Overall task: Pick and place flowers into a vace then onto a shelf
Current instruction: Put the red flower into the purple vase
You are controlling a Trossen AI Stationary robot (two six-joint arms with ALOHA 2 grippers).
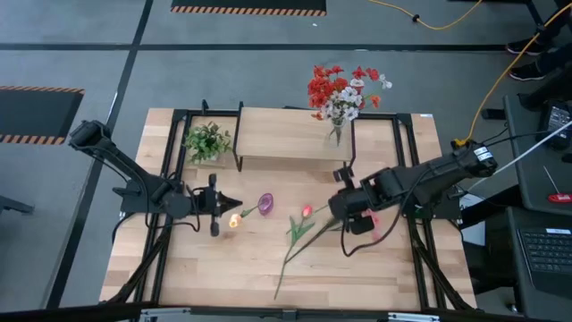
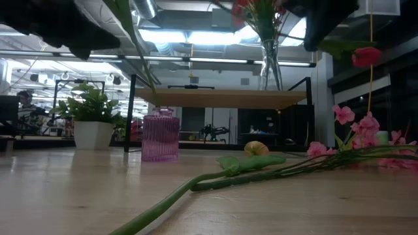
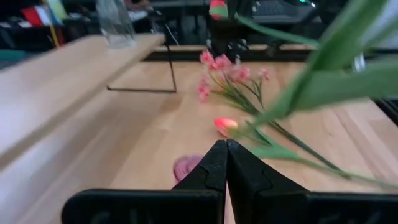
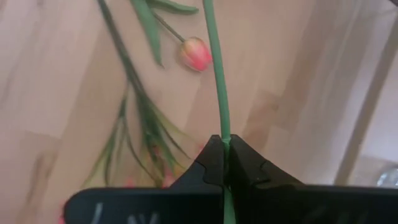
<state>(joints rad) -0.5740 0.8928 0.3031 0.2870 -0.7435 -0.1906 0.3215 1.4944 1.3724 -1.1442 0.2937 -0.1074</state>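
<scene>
The right gripper hangs over the table's right middle, its arm reaching in from the right, fingers pinching a thin green flower stem. A red-pink tulip and a pink spray lie on the light-wood tabletop below. The left gripper, pressed together, hovers left of centre above a small purple ribbed vase. Farther back, the raised light-wood shelf carries a clear glass vase of red and white flowers.

Flowers lying on tabletop (bouquet on shelf)

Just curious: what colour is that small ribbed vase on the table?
The vase is translucent purple-pink, clearest in the low view.
</scene>
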